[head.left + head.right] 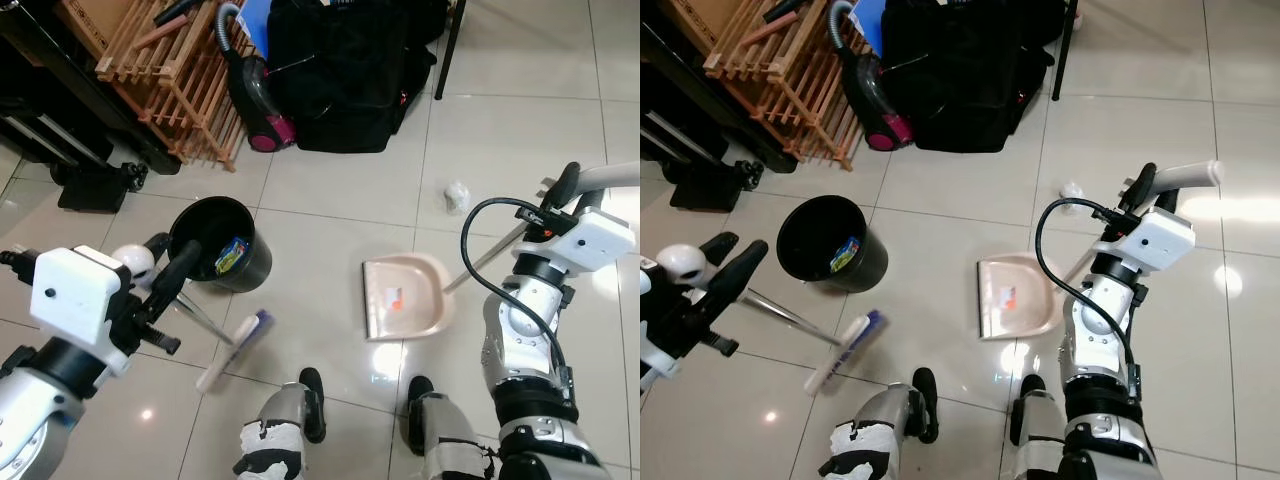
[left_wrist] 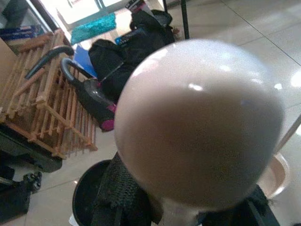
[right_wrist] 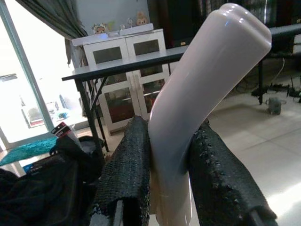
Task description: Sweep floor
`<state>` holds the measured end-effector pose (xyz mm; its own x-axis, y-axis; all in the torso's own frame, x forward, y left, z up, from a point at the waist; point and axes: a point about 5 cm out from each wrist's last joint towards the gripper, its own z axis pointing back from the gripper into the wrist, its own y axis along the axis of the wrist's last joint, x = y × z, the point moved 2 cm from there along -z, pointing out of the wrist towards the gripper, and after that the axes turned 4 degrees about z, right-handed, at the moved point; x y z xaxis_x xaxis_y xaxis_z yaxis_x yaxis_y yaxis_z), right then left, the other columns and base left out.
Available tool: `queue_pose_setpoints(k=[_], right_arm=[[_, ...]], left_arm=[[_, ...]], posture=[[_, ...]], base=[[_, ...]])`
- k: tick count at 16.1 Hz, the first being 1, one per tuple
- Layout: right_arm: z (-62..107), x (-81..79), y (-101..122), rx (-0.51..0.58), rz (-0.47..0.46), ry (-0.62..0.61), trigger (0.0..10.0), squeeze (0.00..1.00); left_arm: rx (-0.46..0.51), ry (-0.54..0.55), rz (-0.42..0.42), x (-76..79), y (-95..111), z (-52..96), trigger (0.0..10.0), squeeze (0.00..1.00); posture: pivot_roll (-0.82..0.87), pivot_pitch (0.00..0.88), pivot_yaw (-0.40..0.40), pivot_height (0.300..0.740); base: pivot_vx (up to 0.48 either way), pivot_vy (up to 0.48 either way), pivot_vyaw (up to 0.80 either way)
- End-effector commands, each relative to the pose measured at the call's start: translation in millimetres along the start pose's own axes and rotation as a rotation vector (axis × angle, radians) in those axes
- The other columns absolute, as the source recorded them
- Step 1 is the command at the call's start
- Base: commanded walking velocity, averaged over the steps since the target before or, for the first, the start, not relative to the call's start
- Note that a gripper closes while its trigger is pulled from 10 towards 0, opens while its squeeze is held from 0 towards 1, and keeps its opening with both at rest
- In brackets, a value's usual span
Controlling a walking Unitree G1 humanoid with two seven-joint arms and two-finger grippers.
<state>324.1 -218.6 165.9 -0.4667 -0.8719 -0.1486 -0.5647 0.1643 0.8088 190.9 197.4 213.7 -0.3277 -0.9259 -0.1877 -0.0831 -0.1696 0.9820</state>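
My left gripper (image 1: 160, 278) is shut on a broom's thin metal handle just below its white round knob (image 2: 197, 122). The broom head (image 1: 235, 348), white with purple bristles, rests on the tiles in front of my feet. To its right a pink dustpan (image 1: 405, 297) lies on the floor, open side toward the broom. Its long handle rises to my right gripper (image 3: 171, 141), whose black fingers (image 3: 127, 174) are shut around the white grip (image 1: 610, 175). Beyond the dustpan lies a crumpled white scrap (image 1: 456, 196).
A black bin (image 1: 220, 245) holding colourful litter stands just beyond the broom head. Further back are a wooden slatted rack (image 1: 165, 75), a dark vacuum cleaner (image 1: 255, 100), a big black bag (image 1: 340, 70) and a table leg (image 1: 445, 50). Open tiles lie to the right.
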Motion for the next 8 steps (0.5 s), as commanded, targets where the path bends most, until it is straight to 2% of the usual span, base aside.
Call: queue_pose_setpoints(k=[1, 4, 5, 8], right_arm=[[4.2, -4.9, 1, 0.023, -0.005, 0.010, 10.0, 0.00], [9.9, -6.9, -4, 0.005, 0.004, 0.016, 10.0, 0.00], [15.7, -6.7, -10, -0.019, 0.011, 0.013, 10.0, 0.04], [19.0, -6.6, -12, -0.020, 0.020, 0.006, 10.0, 0.30]], left_arm=[[0.004, 0.008, -0.036, -2.6, 7, 6.6, 10.0, 0.00], [-0.001, 0.013, -0.043, -5.2, 10, 9.3, 10.0, 0.00], [-0.005, 0.016, -0.051, -7.7, 12, 11.3, 10.0, 0.00], [-0.015, 0.014, -0.058, -10.1, 14, 14.5, 10.0, 0.00]], posture=[[0.30, 0.475, 0.199, 0.740], [0.32, 0.481, 0.201, 0.740], [0.33, 0.483, 0.208, 0.740], [0.34, 0.487, 0.217, 0.740]], base=[[0.000, 0.000, 0.00], [0.000, 0.000, 0.00], [0.000, 0.000, 0.00], [0.000, 0.000, 0.00]])
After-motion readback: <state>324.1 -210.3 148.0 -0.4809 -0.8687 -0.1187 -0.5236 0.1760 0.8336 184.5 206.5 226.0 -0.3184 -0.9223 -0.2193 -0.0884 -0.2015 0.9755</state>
